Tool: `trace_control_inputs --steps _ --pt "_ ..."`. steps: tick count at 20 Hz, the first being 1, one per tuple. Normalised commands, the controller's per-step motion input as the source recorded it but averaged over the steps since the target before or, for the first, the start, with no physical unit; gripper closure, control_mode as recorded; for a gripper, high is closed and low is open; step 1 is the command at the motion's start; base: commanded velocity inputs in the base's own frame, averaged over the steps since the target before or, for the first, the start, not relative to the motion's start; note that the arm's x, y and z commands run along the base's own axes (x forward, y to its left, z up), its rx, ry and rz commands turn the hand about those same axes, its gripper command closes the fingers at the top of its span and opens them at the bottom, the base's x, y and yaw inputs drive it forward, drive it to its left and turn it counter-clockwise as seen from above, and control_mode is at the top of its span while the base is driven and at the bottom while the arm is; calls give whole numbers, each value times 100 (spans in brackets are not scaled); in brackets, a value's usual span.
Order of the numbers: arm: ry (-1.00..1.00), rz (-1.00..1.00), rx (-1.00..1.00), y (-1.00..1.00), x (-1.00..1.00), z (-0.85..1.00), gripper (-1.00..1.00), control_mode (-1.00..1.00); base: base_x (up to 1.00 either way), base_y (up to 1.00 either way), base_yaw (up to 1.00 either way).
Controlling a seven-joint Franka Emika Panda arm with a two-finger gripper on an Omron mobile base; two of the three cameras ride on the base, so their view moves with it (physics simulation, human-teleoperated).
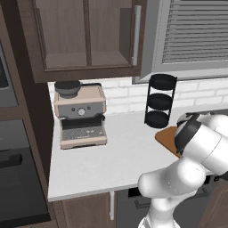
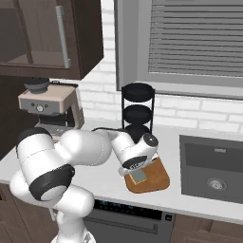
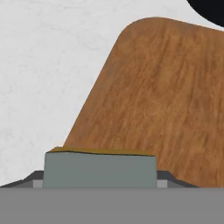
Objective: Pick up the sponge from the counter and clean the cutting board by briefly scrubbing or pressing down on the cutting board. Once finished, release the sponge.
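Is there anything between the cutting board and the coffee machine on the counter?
In the left base view the stretch of counter between the coffee machine and the cutting board is bare; the black tiered rack stands further back, by the wall.

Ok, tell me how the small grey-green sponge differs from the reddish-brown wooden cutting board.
The grey-green, yellow-based sponge is a small thick block; the reddish-brown wooden cutting board is a thin slab, far broader. The sponge sits between the gripper fingers; the board lies flat on the white counter. Both are rectangular.
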Motion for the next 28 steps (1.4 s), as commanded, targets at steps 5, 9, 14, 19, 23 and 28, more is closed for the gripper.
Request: trace_control_inputs --steps 5,9,14,19,23,28 --pt "0 -2 -3 58 0 -2 100 -100 0 0 0" --pt "-1 -7 0 15 0 0 100 -100 0 0 0" --pt "-1 -2 -1 0 0 0 100 -100 0 0 0" --pt "0 0 0 -6 5 0 100 -100 0 0 0" --pt "0 0 0 -6 6 2 100 -100 0 0 0" --pt "0 1 0 -12 15 9 100 -100 0 0 0"
